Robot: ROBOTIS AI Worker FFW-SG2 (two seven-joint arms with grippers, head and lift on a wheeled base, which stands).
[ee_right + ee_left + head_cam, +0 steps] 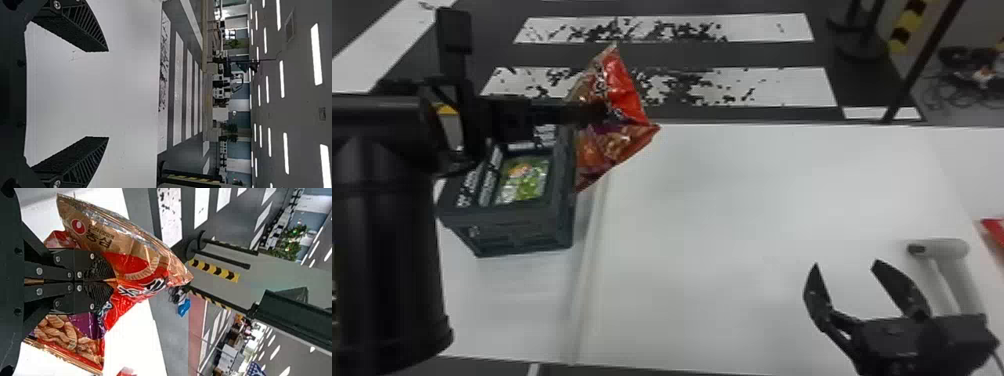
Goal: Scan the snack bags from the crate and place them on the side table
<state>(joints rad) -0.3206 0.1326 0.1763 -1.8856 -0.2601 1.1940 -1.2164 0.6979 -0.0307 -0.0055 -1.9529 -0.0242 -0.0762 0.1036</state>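
Near the crate (519, 232); left gripper (594, 112), jaws pinching red snack bag (627, 95); right gripper (846, 265), jaws spread

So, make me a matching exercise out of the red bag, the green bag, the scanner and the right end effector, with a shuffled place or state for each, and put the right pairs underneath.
1. red bag
2. green bag
3. scanner
4. right end effector

A. inside the crate
B. open, with nothing between its fingers
C. gripped by the left end effector
D. on the white table, toward the robot's right

Right pairs: 1-C, 2-A, 3-D, 4-B
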